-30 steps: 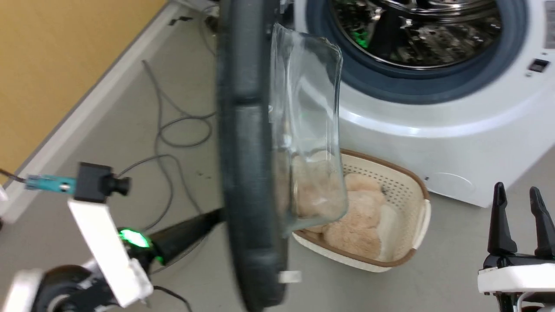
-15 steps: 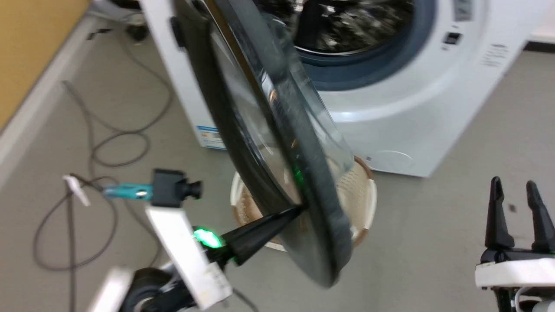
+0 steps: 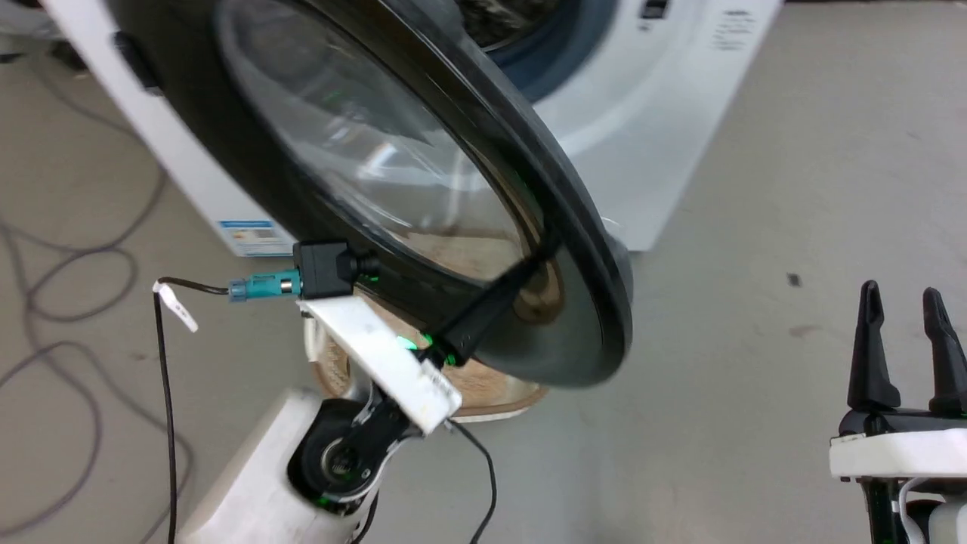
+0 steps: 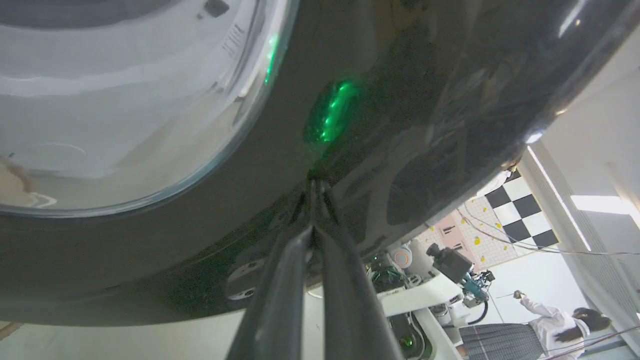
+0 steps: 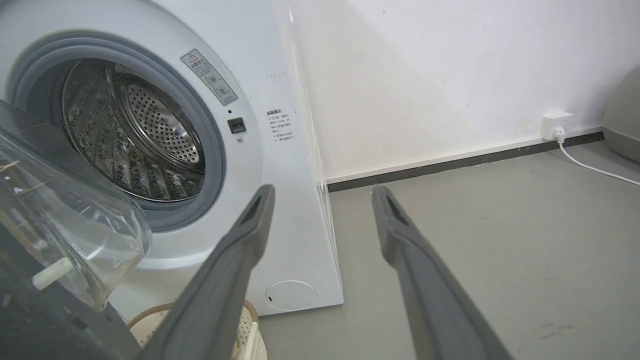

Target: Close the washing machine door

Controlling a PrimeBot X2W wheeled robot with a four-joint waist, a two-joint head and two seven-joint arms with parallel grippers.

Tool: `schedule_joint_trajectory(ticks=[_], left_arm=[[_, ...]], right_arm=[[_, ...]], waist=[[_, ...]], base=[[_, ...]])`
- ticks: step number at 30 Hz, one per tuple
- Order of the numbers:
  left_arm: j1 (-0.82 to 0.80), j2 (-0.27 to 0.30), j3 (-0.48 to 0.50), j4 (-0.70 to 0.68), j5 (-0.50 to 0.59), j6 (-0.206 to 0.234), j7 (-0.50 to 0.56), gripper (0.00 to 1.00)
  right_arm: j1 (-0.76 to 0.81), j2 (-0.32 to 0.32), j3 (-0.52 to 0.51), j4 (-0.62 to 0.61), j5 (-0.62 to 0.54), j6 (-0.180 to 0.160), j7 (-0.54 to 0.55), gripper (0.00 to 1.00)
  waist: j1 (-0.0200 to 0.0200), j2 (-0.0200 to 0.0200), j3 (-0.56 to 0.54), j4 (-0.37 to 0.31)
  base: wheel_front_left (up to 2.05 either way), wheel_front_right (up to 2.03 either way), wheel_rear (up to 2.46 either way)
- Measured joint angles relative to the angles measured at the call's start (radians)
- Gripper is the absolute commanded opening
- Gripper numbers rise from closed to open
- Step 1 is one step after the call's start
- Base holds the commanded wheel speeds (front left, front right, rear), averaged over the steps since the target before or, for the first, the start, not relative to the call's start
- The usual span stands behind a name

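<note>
Grey cables (image 3: 45,302) loop over the concrete floor at the far left. Next to them the robot's pale left forearm (image 3: 257,483) climbs from the bottom edge and bends at the wrist. A small black camera (image 3: 325,268) sits on that wrist. The left gripper (image 3: 540,257) reaches forward and to the right with its two dark fingers (image 4: 280,300) pressed flat together, nothing between them. Their tips rest against the glossy black face of the door (image 3: 574,332), just below its glass bowl.

That door stands partly open, swung out on its left edge and tilted across the front of the washing machine (image 3: 619,151). From the right wrist view the bulging glass is well short of the grey-ringed opening, and the steel drum (image 5: 135,135) is in plain sight. A cream basket (image 3: 491,393) sits on the floor under the door's lower rim.

Far right, the right gripper (image 3: 900,291) points level and forward. Its fingers are spread wide and empty over bare floor, well apart from the machine.
</note>
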Motion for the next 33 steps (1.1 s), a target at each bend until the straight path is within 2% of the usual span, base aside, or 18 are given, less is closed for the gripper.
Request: schedule_joint_trajectory(ticks=[11, 16, 22, 25, 28, 30, 32, 33], left_arm=[[-0.113, -0.016, -0.106, 0.199, -0.025, 0.000, -0.202, 0.00], [-0.124, 0.002, -0.160, 0.213, -0.032, 0.000, -0.276, 0.00], [-0.122, 0.033, -0.201, 0.216, 0.011, 0.000, -0.441, 0.00], [-0.121, 0.065, -0.207, 0.247, 0.112, 0.000, -0.501, 0.00], [-0.107, 0.065, -0.132, 0.283, 0.232, 0.006, -0.518, 0.00], [-0.085, 0.051, -0.027, 0.267, 0.361, 0.049, -0.518, 0.00], [-0.062, 0.056, 0.049, 0.229, 0.556, 0.106, -0.519, 0.00], [-0.045, 0.053, 0.083, 0.204, 0.635, 0.132, -0.520, 0.12]], right_arm=[[-0.005, 0.000, 0.002, 0.001, 0.011, 0.000, 0.000, 1.00], [-0.005, 0.000, 0.002, 0.003, 0.018, 0.000, 0.000, 1.00], [-0.002, 0.000, -0.002, 0.007, 0.018, 0.000, 0.000, 1.00], [0.001, 0.000, -0.009, 0.006, 0.017, 0.000, 0.000, 1.00], [0.004, 0.000, -0.020, 0.002, 0.013, 0.000, 0.000, 1.00], [0.007, 0.000, -0.028, -0.002, 0.009, 0.000, 0.000, 1.00], [0.010, 0.000, -0.031, -0.006, 0.007, 0.000, 0.000, 1.00], [0.011, 0.000, -0.032, -0.008, 0.006, 0.000, 0.000, 1.00]], waist=[[-0.0001, 0.0000, 0.032, -0.096], [0.0000, 0.0000, 0.023, -0.097], [-0.0001, 0.0000, -0.008, -0.067], [0.0000, 0.0000, -0.029, -0.049], [-0.0001, 0.0000, -0.051, -0.030], [-0.0001, 0.0000, -0.064, -0.018], [0.0000, 0.0000, -0.077, -0.007], [-0.0001, 0.0000, -0.082, -0.002]], base=[[0.00, 0.00, 0.00], [0.00, 0.00, 0.00], [0.00, 0.00, 0.00], [0.00, 0.00, 0.00], [0.00, 0.00, 0.00], [0.00, 0.00, 0.00], [0.00, 0.00, 0.00], [0.00, 0.00, 0.00]])
